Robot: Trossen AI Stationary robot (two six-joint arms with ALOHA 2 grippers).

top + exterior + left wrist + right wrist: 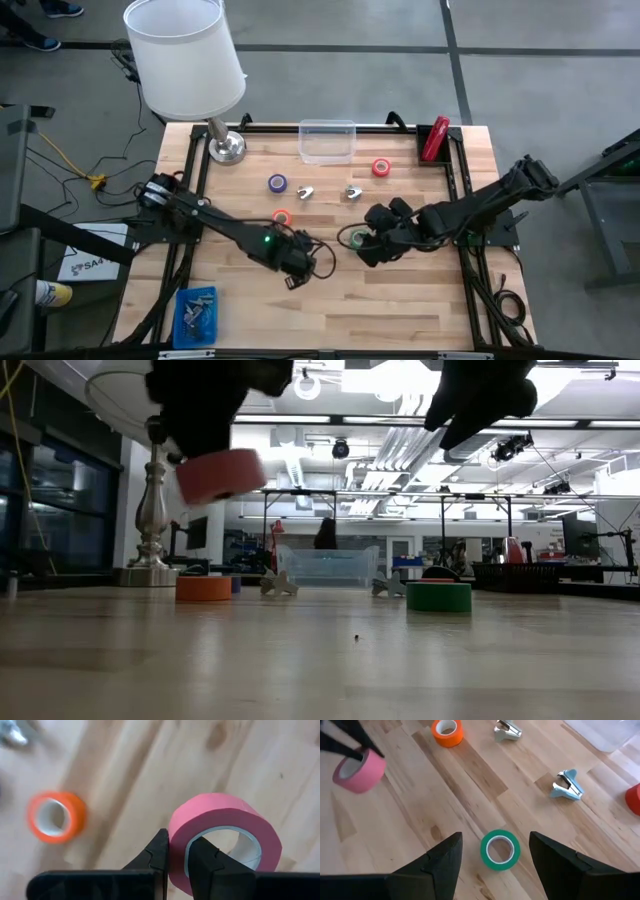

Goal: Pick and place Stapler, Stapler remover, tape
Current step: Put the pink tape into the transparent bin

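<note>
My left gripper (298,268) hangs over the table's middle, shut on a pink tape roll (225,835) that shows lifted in the low view (220,475). My right gripper (502,865) is open above the green tape roll (500,851), one finger on either side, touching nothing. The green roll lies flat on the table (357,237). An orange roll (281,216), a purple roll (277,183) and a red roll (380,167) also lie flat. Two claw-shaped staple removers (306,191) (352,191) sit between them. The red stapler (434,138) lies at the far right corner. My left gripper pinches the wall of the pink tape roll (179,827), one finger (205,857) inside the ring and one finger (157,852) outside. The fingers come from above. The roll is lifted clear of the table and hangs tilted below them (220,475).
A clear plastic container (327,140) stands at the far edge, a lamp with a white shade (225,145) at the far left corner. A blue item (195,312) lies at the near left. Bare wood shows along the near edge (380,310).
</note>
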